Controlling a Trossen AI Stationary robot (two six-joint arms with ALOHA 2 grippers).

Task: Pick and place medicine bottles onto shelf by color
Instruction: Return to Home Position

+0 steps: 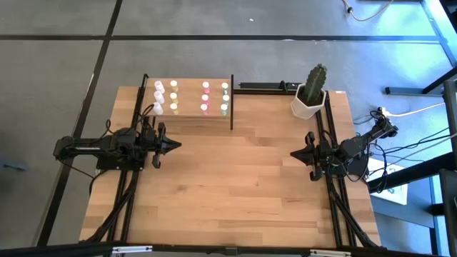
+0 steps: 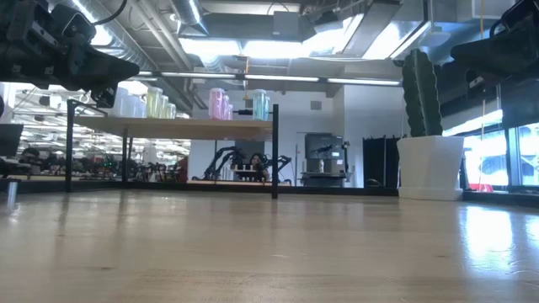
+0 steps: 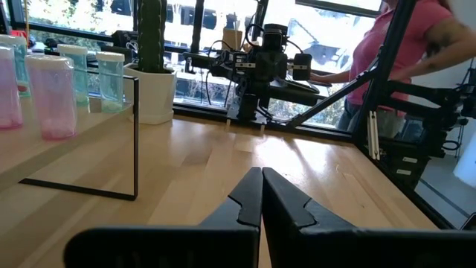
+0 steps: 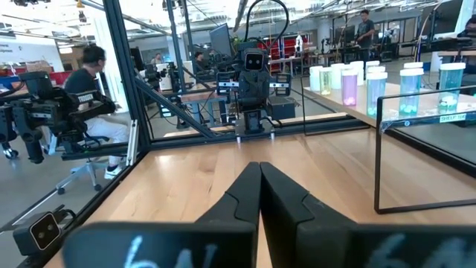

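Note:
The medicine bottles stand upright in rows on the shelf at the table's far left: white ones at the left, then pale yellow, pink and pale green. The shelf is a light-wood board on thin black posts. My left gripper is shut and level at the table's left side, just in front of the shelf. At the table's right side my right gripper hovers shut and level. Neither gripper holds anything.
A white pot with a green cactus stands at the far right corner. Black frame rails run along both table sides. The wooden tabletop lies bare between the arms. A person in a pink shirt stands beyond the table.

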